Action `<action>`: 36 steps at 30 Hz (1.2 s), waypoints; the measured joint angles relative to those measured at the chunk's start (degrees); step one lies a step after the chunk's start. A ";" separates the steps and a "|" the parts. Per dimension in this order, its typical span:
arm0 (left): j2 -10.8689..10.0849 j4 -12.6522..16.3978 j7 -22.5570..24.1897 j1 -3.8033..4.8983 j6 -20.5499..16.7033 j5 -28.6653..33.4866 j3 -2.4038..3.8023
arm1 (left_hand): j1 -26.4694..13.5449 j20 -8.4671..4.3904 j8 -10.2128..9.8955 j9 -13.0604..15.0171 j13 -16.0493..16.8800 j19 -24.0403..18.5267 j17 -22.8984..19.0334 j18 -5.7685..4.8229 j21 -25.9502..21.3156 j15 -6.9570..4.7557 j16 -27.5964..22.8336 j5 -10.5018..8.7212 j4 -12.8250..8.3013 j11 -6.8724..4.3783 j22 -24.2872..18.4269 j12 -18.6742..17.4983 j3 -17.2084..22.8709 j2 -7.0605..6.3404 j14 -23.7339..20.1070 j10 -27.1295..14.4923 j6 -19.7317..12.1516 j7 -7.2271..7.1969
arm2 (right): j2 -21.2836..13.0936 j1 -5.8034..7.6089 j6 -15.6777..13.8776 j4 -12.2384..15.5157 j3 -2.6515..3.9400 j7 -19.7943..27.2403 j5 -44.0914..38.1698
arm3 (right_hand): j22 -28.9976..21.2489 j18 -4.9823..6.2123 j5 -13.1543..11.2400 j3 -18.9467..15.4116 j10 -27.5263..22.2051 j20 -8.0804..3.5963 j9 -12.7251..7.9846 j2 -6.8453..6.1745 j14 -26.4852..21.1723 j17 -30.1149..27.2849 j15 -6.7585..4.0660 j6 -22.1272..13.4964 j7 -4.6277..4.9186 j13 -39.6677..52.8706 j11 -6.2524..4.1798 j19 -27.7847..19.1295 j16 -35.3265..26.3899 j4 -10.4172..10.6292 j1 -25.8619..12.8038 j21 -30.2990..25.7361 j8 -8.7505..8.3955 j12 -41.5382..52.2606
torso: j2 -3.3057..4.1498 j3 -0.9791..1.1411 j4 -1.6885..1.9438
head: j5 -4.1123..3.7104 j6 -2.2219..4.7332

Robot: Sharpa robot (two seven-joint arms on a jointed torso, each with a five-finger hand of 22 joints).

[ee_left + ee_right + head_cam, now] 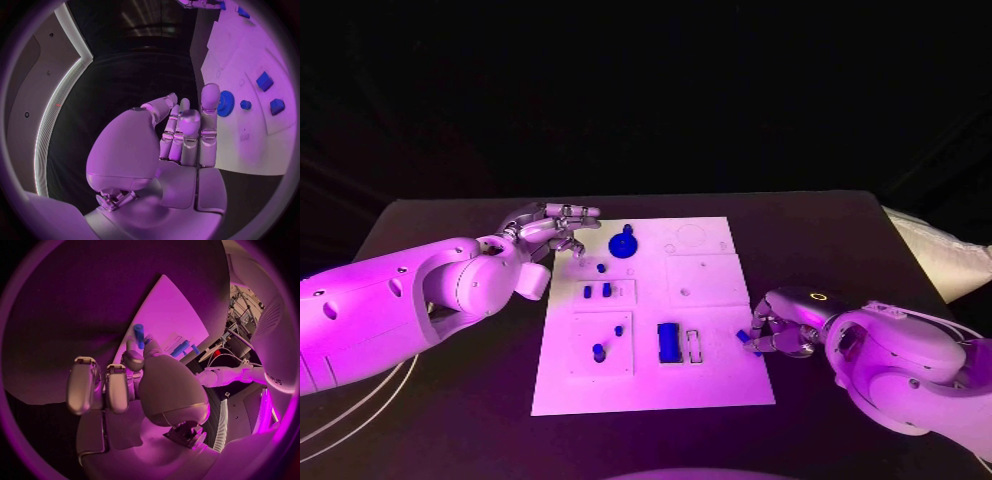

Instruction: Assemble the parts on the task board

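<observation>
The white task board (711, 385) lies in the middle of the black table. A blue gear (623, 243) sits near its far left corner. My left hand (551, 226) hovers just left of the gear with fingers stretched out and nothing in them; in the left wrist view the fingertips (210, 95) reach beside the gear (225, 103). At the board's right edge, my right hand (782, 326) pinches a small blue peg (139, 335) between thumb and a finger over the board (169, 315), other fingers curled. A blue block (669, 343) and several small blue parts (596, 291) sit on the board.
A pale bag (935, 252) lies at the table's right edge. Black table surface (444, 420) surrounds the board on all sides. Blue parts (264, 80) dot the board (250, 150) in the left wrist view.
</observation>
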 measured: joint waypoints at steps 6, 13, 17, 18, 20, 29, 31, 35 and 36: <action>-0.06 0.00 0.00 0.00 0.00 0.00 0.00 | 0.00 0.00 0.00 0.00 0.00 0.00 -0.08 0.00 0.00 0.00 0.00 0.00 -0.16 0.00 0.00 0.00 -0.16 0.00 0.00 0.00 0.00 0.00 | 0.65 -0.18 0.00 -0.05 0.05 -0.56 -0.75 | -0.05 0.00 0.00 0.21 0.20 0.00 -0.01 -0.13 0.00 0.00 0.00 0.21 0.02 0.01 0.20 0.00 0.00 0.40 -0.13 0.00 0.01 0.00 | -0.02 -0.02 0.00 | 0.08 -0.09; -0.12 0.06 -0.01 0.00 0.00 0.00 0.00 | 0.00 0.00 0.00 0.00 0.05 0.00 -0.08 0.00 0.00 0.00 0.00 0.00 -0.16 0.00 0.00 0.00 -0.16 0.00 0.00 0.00 0.00 0.00 | 1.74 -0.36 0.41 -0.54 0.13 -0.92 -2.66 | -0.08 0.00 -0.18 1.20 0.41 0.00 0.08 -0.34 -0.08 0.05 -0.36 0.39 0.03 0.19 0.01 0.00 0.00 -0.11 1.45 0.00 0.01 0.23 | -0.02 -0.03 0.01 | 0.22 -0.11; -0.18 0.08 -0.02 0.00 0.00 0.00 0.00 | 0.00 0.00 0.00 0.00 0.04 0.00 -0.08 0.00 0.00 0.00 0.00 0.00 -0.16 0.00 0.00 0.00 -0.16 0.00 0.00 0.00 0.00 0.00 | 2.77 -0.40 2.04 -0.75 0.25 -1.03 -6.09 | -0.11 0.00 -5.36 3.43 0.42 -0.22 0.10 -0.76 0.00 0.04 -0.44 0.60 0.03 0.20 0.02 0.22 0.00 -1.21 4.08 -0.24 -0.55 0.23 | -0.02 -0.02 0.01 | 0.38 -0.11; -0.20 0.09 -0.03 0.00 0.00 0.00 0.00 | 0.00 0.00 0.00 0.00 0.04 0.00 -0.08 0.00 0.00 0.00 0.00 0.00 -0.16 0.00 0.00 0.00 -0.16 0.00 0.00 0.00 0.00 0.00 | 3.10 -0.40 2.77 -0.76 0.30 -1.04 -7.31 | -0.11 0.01 -6.04 3.75 0.46 -0.22 0.10 -0.94 0.00 0.04 -0.44 0.60 0.03 0.20 0.07 0.22 0.00 -1.38 4.38 -0.25 -0.57 0.23 | -0.02 -0.02 0.01 | 0.41 -0.12; -0.22 0.11 -0.03 0.00 0.00 0.00 0.00 | 0.00 0.00 0.00 0.00 0.04 0.00 -0.08 0.00 0.00 0.00 0.00 0.00 -0.16 0.00 0.00 0.00 -0.16 0.00 0.00 0.00 0.00 0.00 | 3.49 -0.38 3.95 -0.76 0.38 -1.06 -9.02 | -0.11 0.01 -6.55 4.21 0.51 -0.22 0.10 -1.18 0.01 0.04 -0.43 0.63 0.06 0.21 0.12 0.22 0.00 -1.84 4.88 -0.25 -0.67 0.23 | -0.02 -0.02 0.03 | 0.42 -0.17; -0.26 0.12 -0.04 0.00 0.00 0.00 0.00 | 0.00 0.00 0.00 0.00 0.04 0.00 -0.08 -0.01 0.00 0.00 0.00 0.00 -0.16 0.00 0.00 0.00 -0.16 0.00 0.00 0.00 0.00 0.00 | 4.45 -0.17 8.82 -0.46 0.69 -1.03 -14.31 | -0.02 0.01 -6.76 6.48 0.29 -0.22 0.03 -1.69 0.00 0.03 -0.42 0.95 -0.12 0.48 -0.08 0.22 0.00 -3.34 6.91 -0.25 -0.79 0.22 | -0.03 -0.03 0.04 | 0.51 -0.43; -0.26 0.12 -0.05 0.00 0.00 -0.01 0.00 | 0.00 0.00 0.00 0.00 0.03 0.00 -0.08 0.00 0.00 0.00 0.00 0.00 -0.16 0.00 0.00 0.00 -0.16 0.00 0.00 0.00 0.00 0.00 | 4.64 -0.12 9.59 -0.44 0.74 -1.01 -14.97 | -0.02 0.00 -6.77 6.65 0.28 -0.22 0.02 -1.70 0.00 0.03 -0.42 0.95 -0.13 0.45 -0.08 0.22 0.00 -3.18 6.92 -0.25 -0.79 0.22 | -0.03 -0.03 0.02 | 0.54 -0.47; -0.21 0.10 -0.07 0.00 0.00 -0.04 0.00 | 0.00 0.00 0.00 0.00 0.03 0.00 -0.08 0.00 0.00 0.00 0.00 0.00 -0.16 0.00 0.00 0.00 -0.16 0.00 0.00 0.00 0.00 0.00 | 4.86 -0.06 10.52 -0.43 0.79 -1.01 -15.82 | -0.02 0.00 -4.92 7.34 0.28 -0.22 -0.08 -1.78 0.00 0.03 -0.42 0.95 -0.12 0.34 -0.08 0.22 -0.22 -2.69 6.95 -0.25 -1.10 0.00 | -0.07 -0.03 0.00 | 0.53 -0.49; -0.20 0.10 -0.07 0.00 0.00 -0.04 0.00 | 0.00 0.00 0.00 0.00 0.03 0.00 -0.08 0.00 0.00 0.00 0.00 0.00 -0.16 0.00 0.00 0.00 -0.16 0.00 0.00 0.00 0.00 0.00 | 4.89 -0.05 10.60 -0.43 0.79 -1.01 -15.93 | -0.02 0.00 -3.57 7.78 0.28 -0.22 -0.11 -1.79 0.00 0.03 -0.41 0.95 -0.12 0.34 -0.08 0.22 -0.22 -2.54 6.95 -0.25 -1.20 0.00 | -0.07 -0.03 0.00 | 0.48 -0.49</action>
